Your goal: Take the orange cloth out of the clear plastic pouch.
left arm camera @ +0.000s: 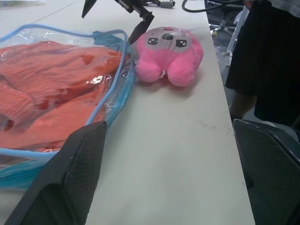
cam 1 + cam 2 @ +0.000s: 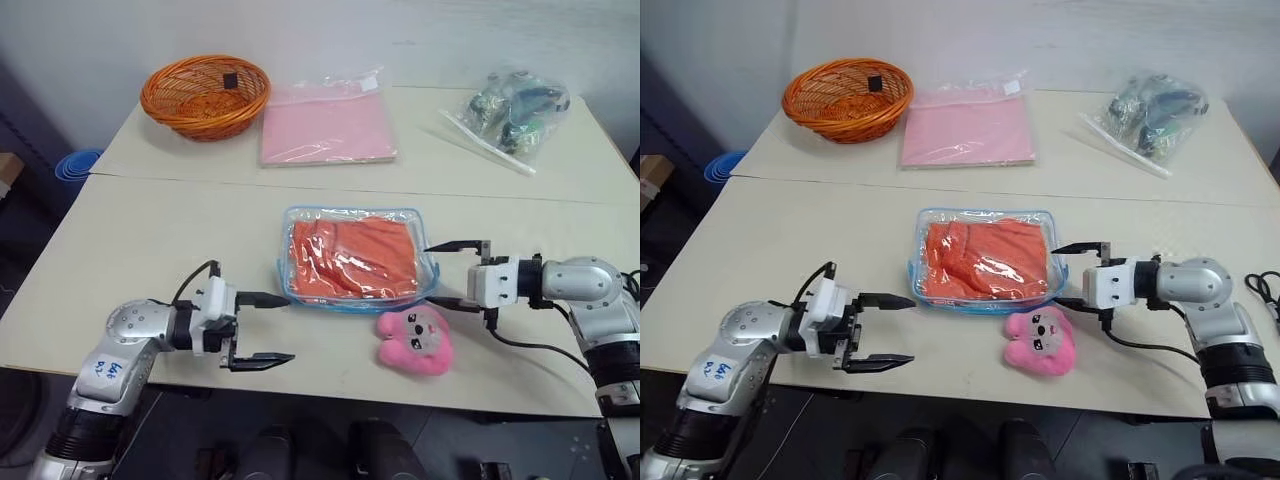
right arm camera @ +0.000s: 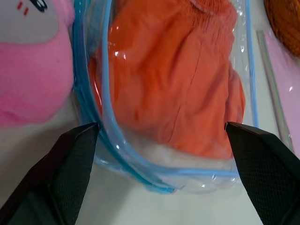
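The soft transparent plastic pouch with light blue zipper trim (image 2: pixel 357 258) lies flat mid-table, and the bright orange cloth bundle (image 2: pixel 352 257) sits fully inside it, nothing pulled out yet. The right gripper (image 2: pixel 452 272) is at the pouch's right end, jaws spread wide and empty, one black finger high, one low, bracketing that edge. The left gripper (image 2: pixel 265 328) hovers just off the near-left corner, released too, holding nothing.

The step in hand looks like finding a way in. Best bet: one claw pins the trim so the slippery plastic cannot slide, while the other works the zipper or reaches through the mouth and pinches fabric alone, not film. The fluffy pink round plush toy (image 2: pixel 414 338) lies just beside the near-right corner and could get nudged.

Hard to read: the zipper pull can't be made out, nor whether the pouch is zipped. Glare on the plastic hides the cloth's folds.
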